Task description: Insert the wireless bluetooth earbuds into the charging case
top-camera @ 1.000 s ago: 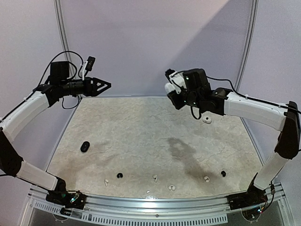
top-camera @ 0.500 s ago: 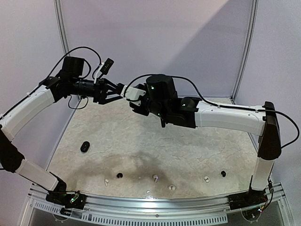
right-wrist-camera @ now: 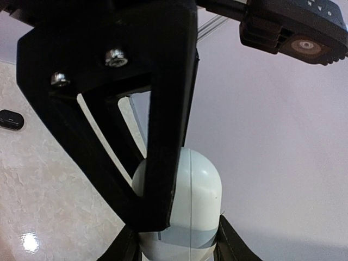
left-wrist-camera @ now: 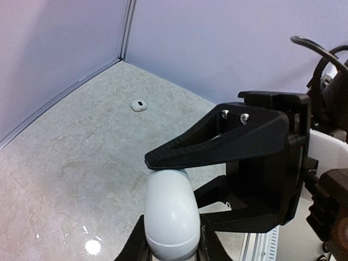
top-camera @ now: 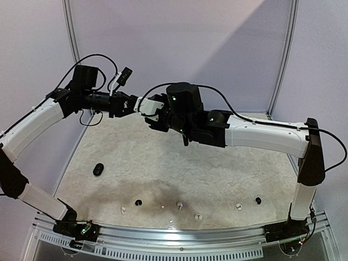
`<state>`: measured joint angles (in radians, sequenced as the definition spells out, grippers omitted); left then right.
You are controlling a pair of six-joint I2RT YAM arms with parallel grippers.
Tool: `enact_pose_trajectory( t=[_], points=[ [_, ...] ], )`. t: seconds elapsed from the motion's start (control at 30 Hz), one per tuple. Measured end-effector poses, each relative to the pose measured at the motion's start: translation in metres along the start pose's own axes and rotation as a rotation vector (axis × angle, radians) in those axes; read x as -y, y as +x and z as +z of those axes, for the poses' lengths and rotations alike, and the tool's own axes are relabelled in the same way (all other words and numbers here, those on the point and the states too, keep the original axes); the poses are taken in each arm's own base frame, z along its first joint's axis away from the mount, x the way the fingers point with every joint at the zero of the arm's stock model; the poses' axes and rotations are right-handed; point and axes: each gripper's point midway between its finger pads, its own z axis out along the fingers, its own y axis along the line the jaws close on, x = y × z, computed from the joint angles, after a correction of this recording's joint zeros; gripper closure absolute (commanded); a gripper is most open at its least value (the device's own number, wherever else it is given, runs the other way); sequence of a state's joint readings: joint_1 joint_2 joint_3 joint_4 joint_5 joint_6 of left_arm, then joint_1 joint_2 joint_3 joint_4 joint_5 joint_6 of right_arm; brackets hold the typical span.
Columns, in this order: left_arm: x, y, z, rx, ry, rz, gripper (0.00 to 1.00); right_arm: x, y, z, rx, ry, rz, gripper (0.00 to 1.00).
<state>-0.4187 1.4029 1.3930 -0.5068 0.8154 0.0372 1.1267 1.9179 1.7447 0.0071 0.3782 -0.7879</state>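
Note:
A white egg-shaped charging case point(top-camera: 145, 104) hangs in mid-air above the far left of the table, held from both sides. My left gripper point(top-camera: 136, 103) is shut on one end of this case point(left-wrist-camera: 171, 215), and my right gripper point(top-camera: 153, 107) is shut on its other end point(right-wrist-camera: 204, 201). Its lid looks closed. The earbuds lie in a row near the front edge: white ones point(top-camera: 123, 209) point(top-camera: 179, 205) point(top-camera: 198, 216) and black ones point(top-camera: 138, 203) point(top-camera: 258, 200).
A black case point(top-camera: 98, 169) lies at the table's left side, also seen as the black case point(right-wrist-camera: 11, 119). A second white case point(left-wrist-camera: 139, 105) rests far back on the marbled table point(top-camera: 217, 168). Another white earbud point(top-camera: 238, 206) lies front right.
My right arm swung left across the table with the white case to meet my left gripper. The left jaws, open before, have shut on the case.

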Motion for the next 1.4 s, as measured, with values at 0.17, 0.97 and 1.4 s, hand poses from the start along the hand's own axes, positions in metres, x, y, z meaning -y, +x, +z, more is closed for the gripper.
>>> enact_pose_trajectory(
  t=[0.17, 0.97, 1.4],
  points=[
    [0.005, 0.000, 0.000, 0.006, 0.033, 0.016, 1.00, -0.004, 0.001, -0.001, -0.008, -0.032, 0.047, 0.04],
    [0.039, 0.003, -0.004, 0.084, 0.255, 0.301, 1.00, -0.001, -0.019, -0.058, 0.154, -0.648, 0.715, 0.52],
    [0.046, 0.001, -0.006, 0.104, 0.298, 0.293, 0.57, -0.014, -0.023, -0.054, 0.149, -0.743, 0.738, 0.99]
  ],
)
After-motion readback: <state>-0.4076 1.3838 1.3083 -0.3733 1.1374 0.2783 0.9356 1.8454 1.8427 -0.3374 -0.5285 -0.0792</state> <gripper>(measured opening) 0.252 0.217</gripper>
